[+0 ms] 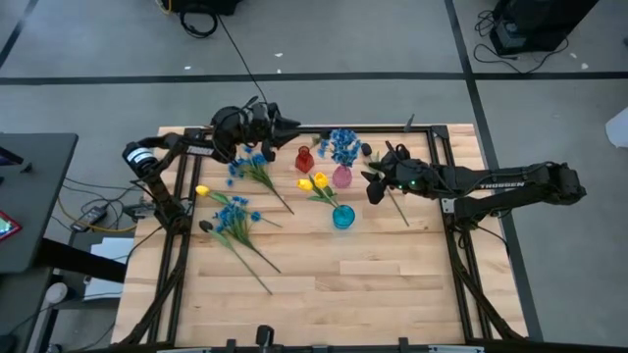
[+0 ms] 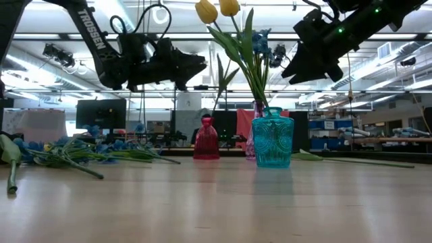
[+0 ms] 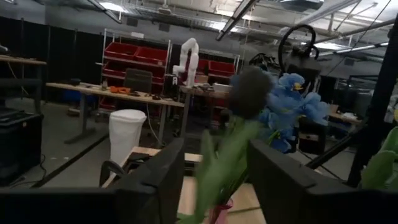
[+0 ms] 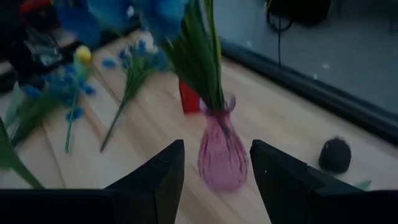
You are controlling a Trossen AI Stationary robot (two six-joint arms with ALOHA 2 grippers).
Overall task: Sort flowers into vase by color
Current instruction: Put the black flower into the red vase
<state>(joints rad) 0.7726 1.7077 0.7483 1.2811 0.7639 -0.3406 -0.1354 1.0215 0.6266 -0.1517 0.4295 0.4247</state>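
- Blue flowers (image 1: 342,146) standing in the pink vase (image 1: 341,176); yellow flowers (image 1: 314,182) in the teal vase (image 1: 342,217); red vase (image 1: 304,159) just beside the pink one.
- More blue sprays (image 1: 235,216) and a lone yellow bud (image 1: 202,190) lying loose on the wooden surface (image 1: 373,275).
- Dark bloom (image 3: 250,92) on a green stem standing in the red vase, beyond the parted left tool (image 1: 290,125) fingers (image 3: 155,180).
- Right tool (image 4: 214,163) parted, holding nothing, facing the pink vase; another dark bloom (image 4: 336,155) lying on the surface near it.
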